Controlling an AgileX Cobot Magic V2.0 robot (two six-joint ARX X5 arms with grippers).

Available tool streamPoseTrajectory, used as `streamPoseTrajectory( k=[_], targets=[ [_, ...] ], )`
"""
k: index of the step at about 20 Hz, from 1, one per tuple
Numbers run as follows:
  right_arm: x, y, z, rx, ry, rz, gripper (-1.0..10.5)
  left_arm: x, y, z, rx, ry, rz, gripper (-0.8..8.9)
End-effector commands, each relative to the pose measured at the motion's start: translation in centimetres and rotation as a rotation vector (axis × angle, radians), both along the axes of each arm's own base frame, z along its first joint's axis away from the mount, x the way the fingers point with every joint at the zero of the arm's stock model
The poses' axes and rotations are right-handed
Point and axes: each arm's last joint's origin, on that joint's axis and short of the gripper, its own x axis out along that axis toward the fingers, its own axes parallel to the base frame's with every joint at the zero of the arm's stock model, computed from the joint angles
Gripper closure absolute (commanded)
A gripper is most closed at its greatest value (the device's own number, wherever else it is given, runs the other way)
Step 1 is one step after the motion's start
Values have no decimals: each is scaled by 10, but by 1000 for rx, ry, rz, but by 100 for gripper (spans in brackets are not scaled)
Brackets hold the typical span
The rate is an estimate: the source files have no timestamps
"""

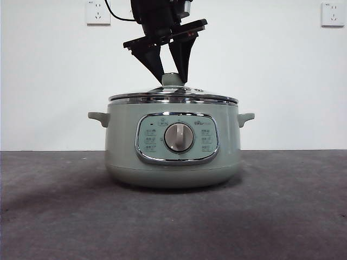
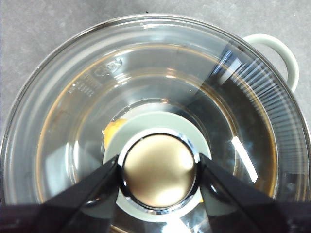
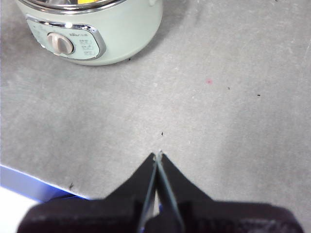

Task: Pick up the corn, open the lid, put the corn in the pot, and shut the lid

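My left end effector hangs directly over the pot, its two black jaws set against opposite sides of the lid's knob, so I am grasping the lid by that knob. In my left wrist view the knob's top shows as a round shiny cap with a chrome ring, and the jaws press in on it from both sides. The lid sits seated on the pot, its steel rim level along the pot's upper edge in the front view. Through the glass, just beside the knob's pale green base, I see a small patch of yellow-orange: the corn, lying inside the pot under the lid; most of it is hidden by the knob and the glare. Some faint embossed marks show on the glass near the rim, but I cannot read them. On the pot's front, the chrome-framed control panel carries a silver dial in its middle, with a small brand mark just above and to one side of the dial and rows of little button labels on either side; all of it is too small to read. One side handle of the pot shows beyond the lid's rim. My right end effector is well apart from the pot, over the bare grey counter, its jaws clenched together with nothing between them. Behind the pot, two white wall sockets sit on the wall.
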Motion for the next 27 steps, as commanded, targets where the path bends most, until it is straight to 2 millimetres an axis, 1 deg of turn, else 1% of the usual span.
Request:
streamPoseTrajectory(
  k=[1, 5, 7, 8, 9, 10, 11, 12, 14, 17, 19, 20, 21, 22, 23, 24, 25, 26, 27],
  targets=[
    [0, 0, -2, 7, 6, -14, 963, 0, -7, -10, 16, 17, -38, 822],
    [0, 0, -2, 14, 8, -21, 963, 1, -9, -41, 71, 120, -48, 820],
    [0, 0, -2, 16, 6, -21, 963, 1, -9, -50, 82, 148, -46, 798],
    [1, 1, -2, 18, 4, -21, 963, 0, -9, -50, 73, 154, -50, 709],
    [1, 1, -2, 20, 3, -22, 963, 0, -9, -49, 67, 157, -52, 531],
    [1, 1, -2, 20, 3, -22, 963, 0, -9, -48, 66, 154, -52, 379],
    [1, 1, -2, 21, 3, -22, 963, 0, -8, -46, 64, 151, -51, 253],
    [1, 1, -2, 20, 3, -22, 963, -1, -7, -44, 61, 146, -51, 228],
    [1, 1, -2, 21, 3, -22, 963, -3, -3, -35, 50, 128, -48, 228],
    [1, 1, -2, 21, 3, -23, 963, -9, 7, -9, 27, 65, -32, 229],
    [1, 1, -2, 21, 3, -22, 963, -19, 18, 16, 8, 2, -17, 229],
    [1, 1, -2, 21, 3, -22, 963, -27, 25, 32, -14, -32, -15, 230],
    [1, 1, -2, 21, 3, -23, 963, -35, 31, 47, -34, -62, -12, 258],
    [1, 1, -2, 21, 3, -22, 963, -46, 38, 63, -56, -97, -12, 312],
    [1, 1, -2, 20, 3, -23, 963, -58, 46, 80, -81, -136, -13, 396],
    [1, 1, -2, 20, 4, -23, 963, -71, 55, 97, -104, -178, -21, 540],
    [1, 1, -2, 20, 4, -23, 963, -85, 64, 114, -127, -222, -34, 723],
    [1, 1, -2, 19, 5, -23, 962, -101, 74, 130, -157, -264, -41, 834],
    [1, 1, -2, 18, 5, -23, 963, -118, 84, 146, -184, -307, -44, 818]
  ],
)
